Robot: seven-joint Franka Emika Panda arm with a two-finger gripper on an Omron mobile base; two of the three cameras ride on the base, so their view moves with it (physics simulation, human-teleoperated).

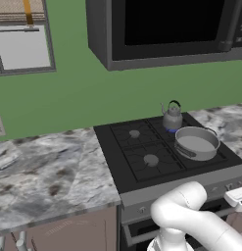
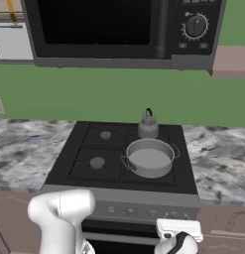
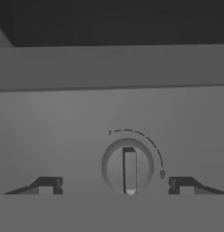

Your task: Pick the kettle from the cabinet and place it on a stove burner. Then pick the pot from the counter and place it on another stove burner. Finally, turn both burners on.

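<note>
We've got the jaws spread wide either side of a stove knob [image 3: 127, 166], kettle [image 2: 148, 126] and pot [image 2: 150, 158] sitting on burners.

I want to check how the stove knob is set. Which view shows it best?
The hand view: the knob sits head-on between the open gripper's fingertips, its ridge upright. The right base view shows the knob row small behind the hand; the left base view shows only faint knobs.
</note>
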